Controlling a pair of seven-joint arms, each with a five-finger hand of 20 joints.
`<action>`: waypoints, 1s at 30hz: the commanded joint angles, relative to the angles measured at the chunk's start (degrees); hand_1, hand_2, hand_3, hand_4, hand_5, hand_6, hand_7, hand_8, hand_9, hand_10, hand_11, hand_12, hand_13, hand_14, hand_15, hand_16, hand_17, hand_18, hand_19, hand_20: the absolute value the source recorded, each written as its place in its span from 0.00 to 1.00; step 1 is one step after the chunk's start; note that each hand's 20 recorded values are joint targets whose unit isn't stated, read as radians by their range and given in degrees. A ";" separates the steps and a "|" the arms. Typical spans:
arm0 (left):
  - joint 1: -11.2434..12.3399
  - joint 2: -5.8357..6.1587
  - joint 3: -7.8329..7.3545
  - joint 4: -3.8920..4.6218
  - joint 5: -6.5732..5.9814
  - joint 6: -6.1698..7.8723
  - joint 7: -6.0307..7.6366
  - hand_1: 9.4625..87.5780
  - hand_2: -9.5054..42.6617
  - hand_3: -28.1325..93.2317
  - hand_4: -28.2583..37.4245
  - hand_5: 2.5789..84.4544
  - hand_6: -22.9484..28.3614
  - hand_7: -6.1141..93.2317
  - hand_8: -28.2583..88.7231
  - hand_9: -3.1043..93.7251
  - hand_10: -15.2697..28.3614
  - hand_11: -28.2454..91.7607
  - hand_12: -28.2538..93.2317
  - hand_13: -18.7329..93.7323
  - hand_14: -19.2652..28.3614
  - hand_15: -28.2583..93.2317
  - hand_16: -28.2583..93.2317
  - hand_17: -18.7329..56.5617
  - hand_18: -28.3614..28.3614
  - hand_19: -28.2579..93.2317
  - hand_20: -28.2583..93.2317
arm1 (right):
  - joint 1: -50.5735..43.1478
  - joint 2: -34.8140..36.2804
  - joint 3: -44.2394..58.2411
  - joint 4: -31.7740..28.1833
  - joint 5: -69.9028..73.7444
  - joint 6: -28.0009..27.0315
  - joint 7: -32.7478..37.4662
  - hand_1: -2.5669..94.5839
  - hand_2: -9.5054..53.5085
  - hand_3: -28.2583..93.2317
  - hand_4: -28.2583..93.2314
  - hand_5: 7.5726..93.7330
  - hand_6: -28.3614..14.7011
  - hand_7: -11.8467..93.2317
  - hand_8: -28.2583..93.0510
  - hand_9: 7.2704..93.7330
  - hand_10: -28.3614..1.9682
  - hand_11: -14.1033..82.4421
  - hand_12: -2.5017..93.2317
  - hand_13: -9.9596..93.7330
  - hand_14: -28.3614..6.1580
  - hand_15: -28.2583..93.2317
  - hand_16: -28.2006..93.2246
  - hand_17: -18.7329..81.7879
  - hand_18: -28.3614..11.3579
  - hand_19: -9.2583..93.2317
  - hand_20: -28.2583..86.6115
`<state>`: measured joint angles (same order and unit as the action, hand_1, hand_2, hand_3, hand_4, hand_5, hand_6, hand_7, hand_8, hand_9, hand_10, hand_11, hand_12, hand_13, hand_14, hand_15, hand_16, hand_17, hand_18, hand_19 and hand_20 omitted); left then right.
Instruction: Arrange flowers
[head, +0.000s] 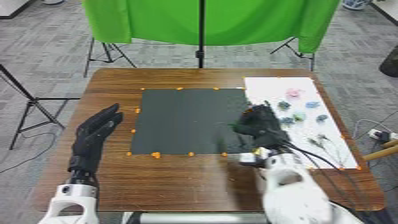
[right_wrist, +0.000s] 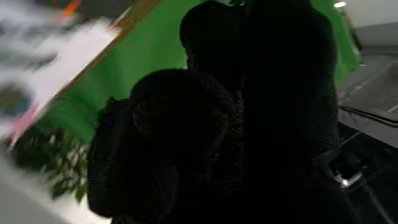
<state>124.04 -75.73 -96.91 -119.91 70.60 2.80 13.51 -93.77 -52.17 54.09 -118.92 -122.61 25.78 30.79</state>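
robot hand (head: 261, 124), blurred flowers (right_wrist: 12, 102) perhaps

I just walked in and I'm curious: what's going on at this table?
A robot is busy arranging flowers. Its right hand is where the dark mat meets the white sheet, near what looks like dark foliage; I can't tell whether it holds that. A pink flower and blue flowers lie on the sheet. The left hand is open and empty.

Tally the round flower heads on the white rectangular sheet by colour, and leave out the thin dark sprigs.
Pink flower head: 1
Blue or blue-grey flower heads: 4
Pale green flower head: 1
Total: 6
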 joint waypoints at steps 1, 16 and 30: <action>1.91 1.27 -1.06 2.79 -1.09 3.78 -0.54 0.29 0.03 0.75 0.15 0.52 0.52 0.17 0.19 0.48 0.63 0.37 0.34 0.44 0.73 0.38 0.25 0.27 0.74 0.29 0.40 | 19.05 -9.45 -13.24 11.09 2.06 2.01 -0.49 0.95 0.00 0.00 0.62 0.85 0.67 0.40 0.39 0.96 0.61 0.44 0.42 1.00 0.77 0.68 0.49 0.87 0.50 1.00 0.68; 1.85 2.05 0.33 3.67 -1.04 2.91 -1.31 0.29 0.01 0.75 0.13 0.52 0.55 0.17 0.20 0.48 0.64 0.38 0.33 0.44 0.73 0.38 0.25 0.27 0.74 0.29 0.39 | 30.32 -16.68 -27.37 24.40 5.40 -0.94 2.05 0.92 0.00 0.08 0.57 0.84 0.65 0.41 0.38 0.95 0.60 0.45 0.40 1.00 0.77 0.67 0.49 0.87 0.51 1.00 0.68; 1.82 1.77 0.16 4.00 -0.81 1.01 -1.80 0.28 0.00 0.74 0.15 0.50 0.55 0.15 0.20 0.45 0.63 0.38 0.32 0.43 0.72 0.38 0.24 0.27 0.75 0.28 0.39 | 29.61 -14.48 -27.24 21.19 13.80 -6.44 -1.45 0.43 0.00 0.70 0.06 0.81 0.60 0.31 0.17 0.90 0.47 0.39 0.26 1.00 0.72 0.61 0.51 0.85 0.51 1.00 0.61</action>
<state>125.26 -73.76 -96.86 -116.67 69.77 4.80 12.40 -63.41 -68.00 26.01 -95.22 -111.56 19.86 31.49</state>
